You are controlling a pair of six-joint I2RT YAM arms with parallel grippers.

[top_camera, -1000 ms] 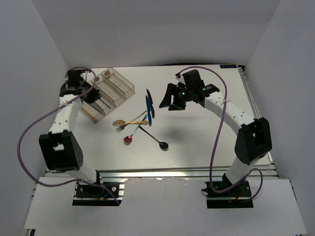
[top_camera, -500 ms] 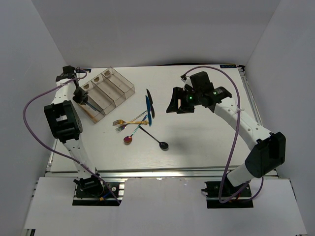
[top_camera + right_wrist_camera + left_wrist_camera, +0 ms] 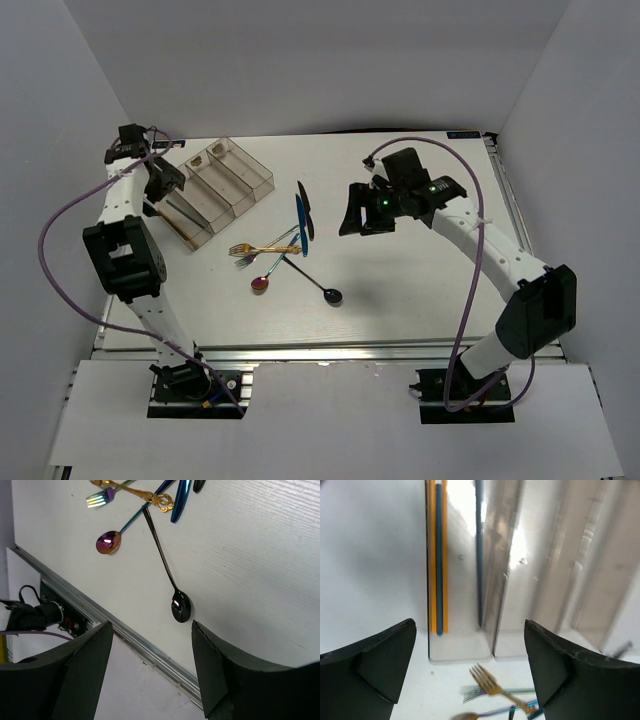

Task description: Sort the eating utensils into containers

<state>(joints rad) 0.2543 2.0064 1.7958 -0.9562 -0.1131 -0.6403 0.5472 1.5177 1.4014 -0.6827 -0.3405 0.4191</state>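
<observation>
The clear tray of containers sits at the far left. My left gripper hovers open over its near-left end, nothing between the fingers. In the left wrist view the left gripper looks down on the outermost compartment, where tan chopsticks with a dark one between them lie by one wall and another dark chopstick by the other. Mid-table lie a gold fork, blue knife, black knife, iridescent spoon and black spoon. My right gripper hangs open, empty, to their right.
The right wrist view shows the black spoon, iridescent spoon and gold fork near the table's metal front rail. White walls enclose the table on three sides. The tray's other three compartments show no utensils.
My left gripper has opened over the tray's outer compartment and shifted left; the left arm has swung leftward. The right arm has drawn back, its gripper shifting slightly right.
</observation>
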